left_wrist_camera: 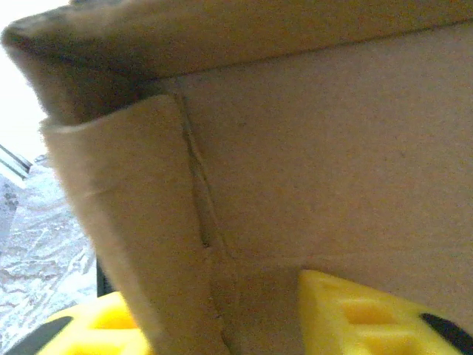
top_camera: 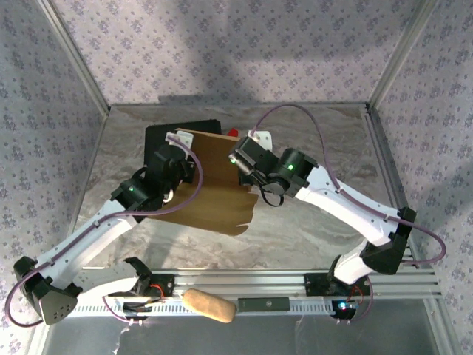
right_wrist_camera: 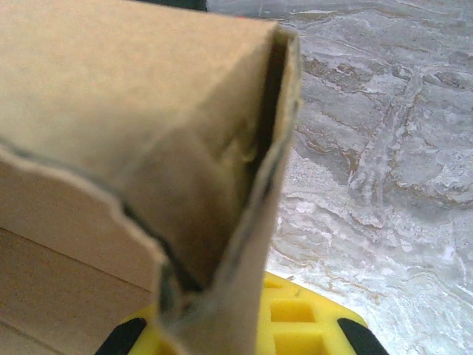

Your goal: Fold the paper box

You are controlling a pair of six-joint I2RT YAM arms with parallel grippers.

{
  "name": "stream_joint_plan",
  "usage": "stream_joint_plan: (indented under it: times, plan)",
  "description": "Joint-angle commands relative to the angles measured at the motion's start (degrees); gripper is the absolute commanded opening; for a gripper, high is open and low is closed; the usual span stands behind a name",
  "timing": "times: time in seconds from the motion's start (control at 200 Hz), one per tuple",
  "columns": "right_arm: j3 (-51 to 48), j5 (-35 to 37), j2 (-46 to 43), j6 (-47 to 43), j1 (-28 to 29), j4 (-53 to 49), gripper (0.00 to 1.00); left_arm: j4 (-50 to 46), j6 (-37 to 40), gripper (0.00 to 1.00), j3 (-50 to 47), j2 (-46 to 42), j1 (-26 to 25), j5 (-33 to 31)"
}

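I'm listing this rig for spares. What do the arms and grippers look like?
Both the left arm and right arm have white links with black joint housings, each showing a small green light. A thin purple cable loops along each arm. The gripper fingers are bright yellow moulded blocks with square recesses and black patches.

The black case (top_camera: 164,139) at the far left lies partly under the paper box (top_camera: 218,188) and the left arm (top_camera: 111,214); its whole far edge is visible. A red thing (top_camera: 233,132) past the box's far edge is too small to tell. In the left wrist view the cardboard is blurred and runs off the top and right edges. The bottom edge cuts off the yellow fingers (left_wrist_camera: 362,318) of the left gripper (left_wrist_camera: 236,336). In the right wrist view folded card hides most of the right gripper (right_wrist_camera: 244,333).
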Motion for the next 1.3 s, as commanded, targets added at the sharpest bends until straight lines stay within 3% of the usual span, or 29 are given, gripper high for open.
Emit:
stream_joint_plan:
  times: [0.0, 0.25, 0.395, 0.615, 0.875, 1.049, 1.294]
  plan:
    - [-1.08, -2.85, -0.88, -0.84, 0.23, 4.38, 0.0, -0.49, -1.61, 0.49, 3.66, -1.48, -0.95, 4.33]
    - [-4.46, -3.82, -1.79, -0.48, -2.3, 6.54, 0.0, -6.79, -8.82, 0.65, 9.33, -4.08, -0.91, 7.59]
    - [-5.71, -4.34, -1.78, -0.26, -2.84, 7.85, 0.0, -10.21, -11.91, 0.66, 11.85, -3.22, -0.82, 11.3]
    - [-7.26, -4.46, -2.06, -0.29, -3.87, 8.22, 0.0, -11.81, -13.67, 0.7, 14.94, -3.6, -0.61, 12.03]
    - [-9.73, -4.91, -2.76, 0.93, -5.26, 9.16, 0.0, -13.8, -14.1, 0.7, 17.33, -2.58, -0.7, 14.9]
    - [-11.19, -5.28, -3.1, 2.45, -6.19, 9.9, 0.0, -14.05, -17.37, 0.69, 17.68, -4.65, -0.71, 11.68]
    - [-15.25, -8.17, -4.27, 5.34, -9.04, 12.08, 0.0, -21.54, -26.83, 0.56, 21.51, -5.49, -0.88, 7.99]
